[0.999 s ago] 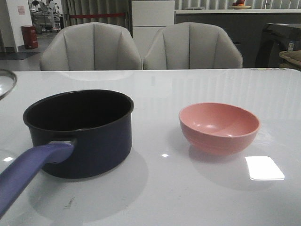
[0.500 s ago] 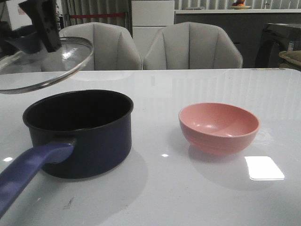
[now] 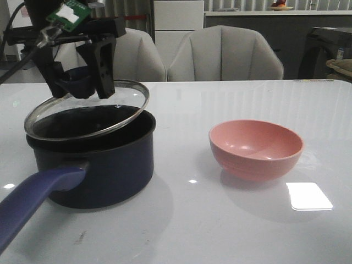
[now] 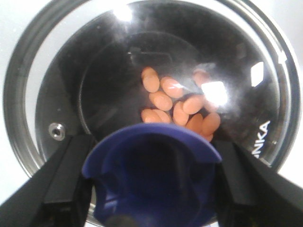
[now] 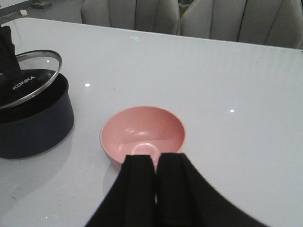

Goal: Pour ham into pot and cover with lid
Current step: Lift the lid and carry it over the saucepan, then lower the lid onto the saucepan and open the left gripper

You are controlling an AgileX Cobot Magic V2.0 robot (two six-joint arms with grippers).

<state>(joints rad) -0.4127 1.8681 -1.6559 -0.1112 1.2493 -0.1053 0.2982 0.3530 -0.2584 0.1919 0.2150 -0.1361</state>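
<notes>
pot (image 3: 104,165) handle cut off at front view's edge, some ham (image 4: 177,106) hidden behind lid (image 4: 265,94) knob

You see two grey padded chairs (image 3: 165,55) behind the far edge of the glossy white table (image 3: 231,220), a white cabinet (image 3: 179,22) beyond.

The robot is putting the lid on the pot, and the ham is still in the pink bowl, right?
Not quite. The bowl is empty, as the right wrist view shows. The ham is already in the pot; the left wrist view shows it through the glass. The rest is right: the left gripper holds the lid by its knob, tilted just over the pot.
</notes>
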